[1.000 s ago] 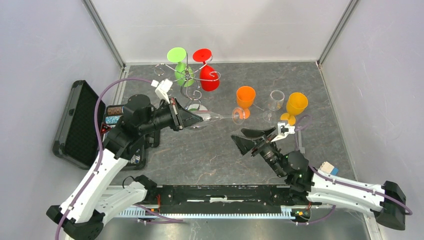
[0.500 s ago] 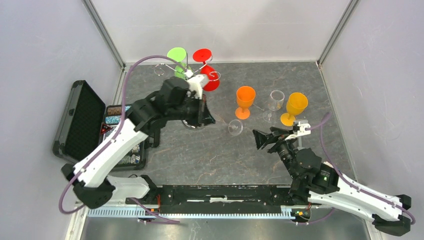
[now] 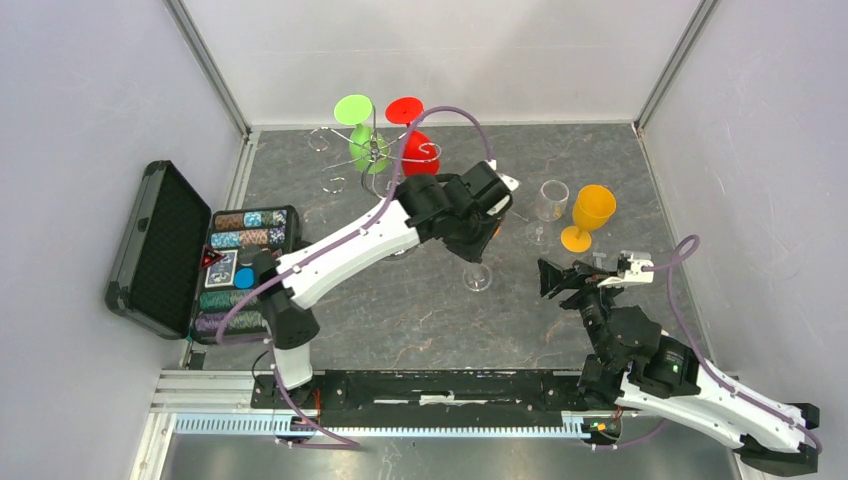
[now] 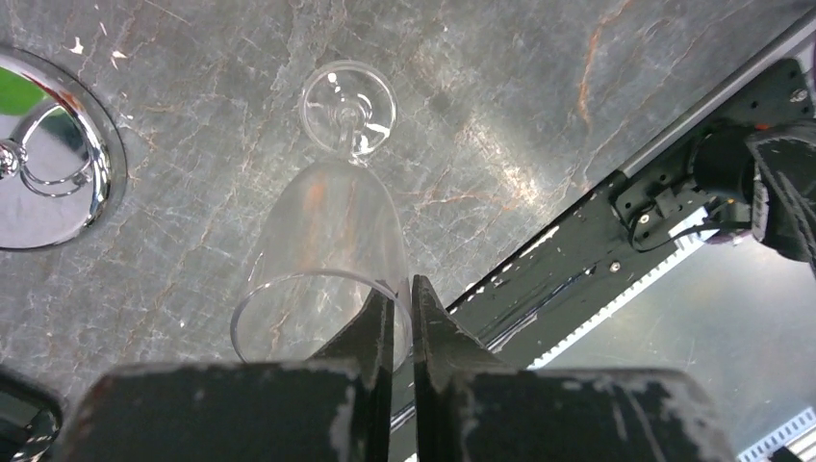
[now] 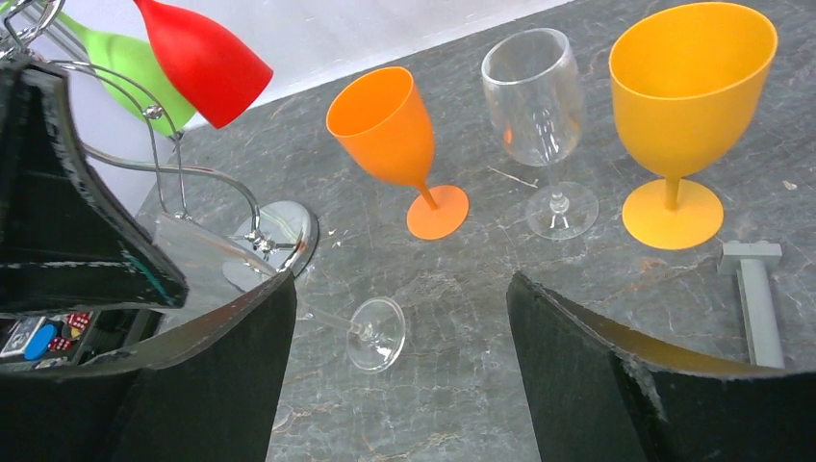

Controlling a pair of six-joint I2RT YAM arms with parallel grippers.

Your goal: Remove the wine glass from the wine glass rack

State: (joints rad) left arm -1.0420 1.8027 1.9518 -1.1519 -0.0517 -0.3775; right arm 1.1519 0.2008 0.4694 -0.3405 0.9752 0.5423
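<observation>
Pinches the rim of the clear wine glass (image 4: 327,231) with the left gripper (image 4: 402,298), fingers pressed together on the glass wall. Holds it tilted near the middle of the worktop, foot downward, off the wine glass rack (image 3: 375,150) toward the far edge. Shows the right gripper (image 5: 399,298) spread wide, empty, nearer the right edge.

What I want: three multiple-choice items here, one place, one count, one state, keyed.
1. The red glass is: A hanging on the rack; B held by a person; C lying in a sink.
2. Glasses standing upright on the table: A one; B three; C five.
3. The left end effector is: A open; B shut on the tilted clear glass; C shut on the rack's stem.
Key: A, it hangs from a rack arm; B, orange glass, standing clear glass, yellow glass; B, the rim is pinched.
</observation>
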